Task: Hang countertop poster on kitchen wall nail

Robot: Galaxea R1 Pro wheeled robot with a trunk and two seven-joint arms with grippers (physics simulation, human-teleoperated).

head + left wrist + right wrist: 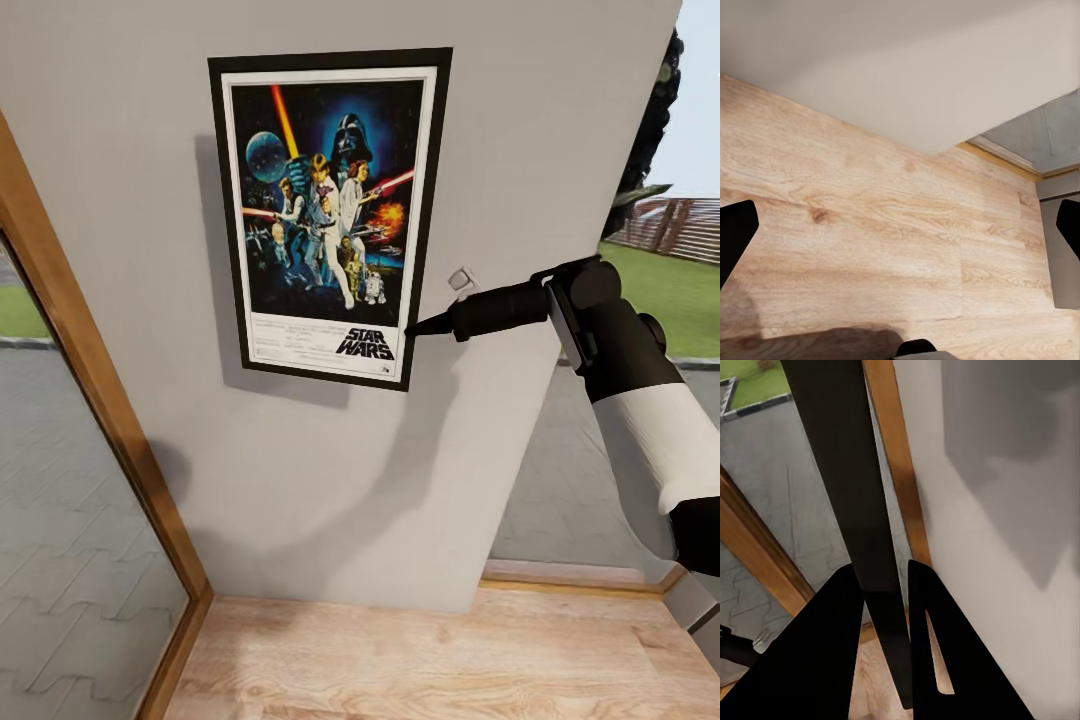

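Poster (328, 215) is held in front of grey wall (330, 480), its lower right edge pinched by right gripper (418, 327). Left gripper (900, 232) is spread above wooden floor (870, 225).

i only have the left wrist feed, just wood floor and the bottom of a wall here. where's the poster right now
Observer: The poster is in front of the grey wall, upright, in the head view.
Operator: is anything holding it
Observer: Yes. The right gripper meets its lower right corner, and in the right wrist view both fingers sit on either side of the black frame edge.
Operator: is it on a nail
Observer: I can't tell. A small pale fitting sticks out of the right gripper, just right of the poster; no nail is visible behind the frame.
Operator: what's left of it
Observer: A wooden door or window frame with glass beside it.
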